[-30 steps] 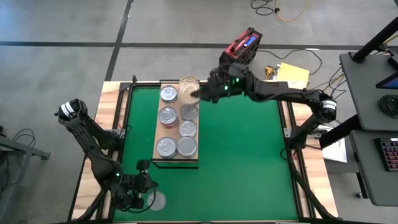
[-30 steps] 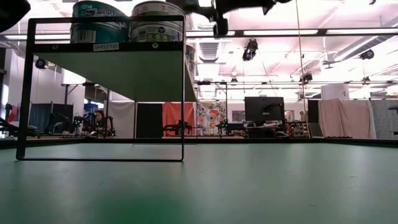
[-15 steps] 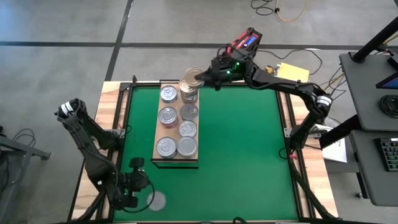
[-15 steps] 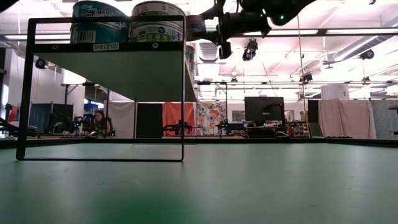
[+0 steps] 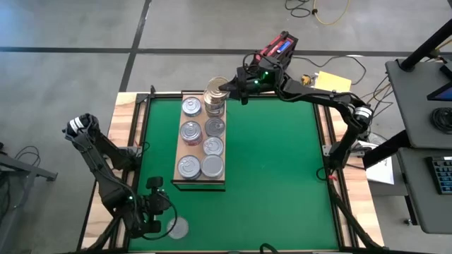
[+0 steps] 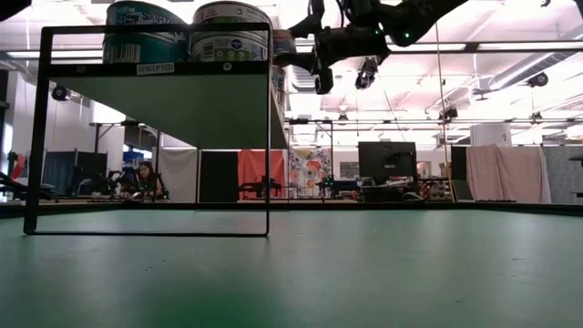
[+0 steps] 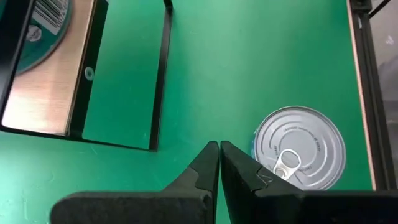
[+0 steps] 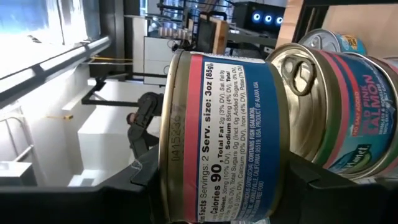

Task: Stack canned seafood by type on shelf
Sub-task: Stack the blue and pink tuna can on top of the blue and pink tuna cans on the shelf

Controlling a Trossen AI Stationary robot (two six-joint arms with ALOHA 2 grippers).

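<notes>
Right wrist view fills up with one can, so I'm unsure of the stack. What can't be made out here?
- Held can hides part of the can beneath; the right end effector is shut on it.
- High view: contact between them hidden.
- Low view: shelf tops cut off.

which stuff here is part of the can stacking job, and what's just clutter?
Job:
- wooden shelf
- tins on the shelf
- tin held by right tool
- lone tin on the mat by shut left tool

Clutter:
- red device
- yellow paper
- floor cable
</notes>
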